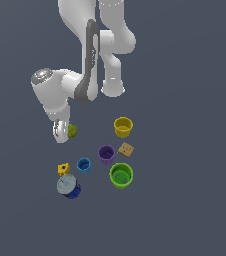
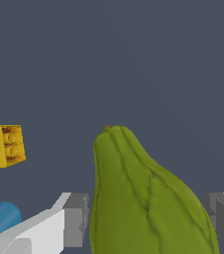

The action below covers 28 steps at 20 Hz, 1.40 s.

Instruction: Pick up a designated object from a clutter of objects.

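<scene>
In the exterior view, the claw (image 1: 61, 131) sits at left of centre, with the olive pear (image 1: 72, 131) tucked against its side, apart from the clutter lower down: yellow block (image 1: 63, 169), silver-lidded can (image 1: 68, 186), blue cup (image 1: 84, 165), purple cup (image 1: 106, 154), green cup (image 1: 121, 175).

The wrist view shows the claw open, the pear between its fingers, close to both. The pear looks light, rigid, smooth and ridged, likely slippery; its taper could squirt out, so grip across the broad belly.
</scene>
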{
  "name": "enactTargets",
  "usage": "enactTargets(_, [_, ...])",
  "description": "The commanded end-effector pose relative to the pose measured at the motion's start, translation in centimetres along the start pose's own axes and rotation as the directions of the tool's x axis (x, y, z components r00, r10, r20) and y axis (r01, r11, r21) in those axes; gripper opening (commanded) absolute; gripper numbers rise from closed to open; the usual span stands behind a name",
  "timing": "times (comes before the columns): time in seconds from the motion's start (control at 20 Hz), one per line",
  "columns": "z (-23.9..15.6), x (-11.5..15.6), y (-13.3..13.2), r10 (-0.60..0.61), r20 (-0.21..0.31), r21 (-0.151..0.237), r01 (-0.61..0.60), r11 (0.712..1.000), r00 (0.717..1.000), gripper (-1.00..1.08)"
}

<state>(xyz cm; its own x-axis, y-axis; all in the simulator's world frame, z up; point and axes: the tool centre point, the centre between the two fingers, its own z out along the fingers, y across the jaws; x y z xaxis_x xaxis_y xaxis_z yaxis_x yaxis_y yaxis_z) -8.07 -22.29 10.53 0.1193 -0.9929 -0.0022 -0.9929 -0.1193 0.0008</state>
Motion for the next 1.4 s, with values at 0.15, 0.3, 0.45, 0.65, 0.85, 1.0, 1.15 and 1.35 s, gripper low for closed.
enactTargets(0.15, [-5.1,-0.1,0.5,0.001,-0.002,0.001,-0.001,1.0,1.0,-1.0])
enactTargets(0.3, [-8.2,-0.1,0.9,0.002,-0.003,0.0,-0.002,1.0,1.0,-1.0])
enactTargets(0.45, [-11.3,-0.2,1.3,0.002,-0.004,0.0,-0.002,1.0,1.0,-1.0])
enactTargets(0.65, [-15.3,-0.3,1.7,0.003,-0.005,-0.001,-0.003,1.0,1.0,-1.0])
enactTargets(0.85, [-19.3,-0.4,2.0,0.003,-0.005,-0.001,-0.003,1.0,1.0,-1.0])
enactTargets(1.0, [-22.1,-0.5,2.3,0.002,-0.005,-0.001,-0.002,1.0,1.0,-1.0])
enactTargets(1.15, [-24.6,-0.5,2.4,0.002,-0.004,0.0,-0.002,1.0,1.0,-1.0])
enactTargets(1.35, [-27.3,-0.6,2.5,0.001,-0.004,0.0,-0.001,1.0,1.0,-1.0])
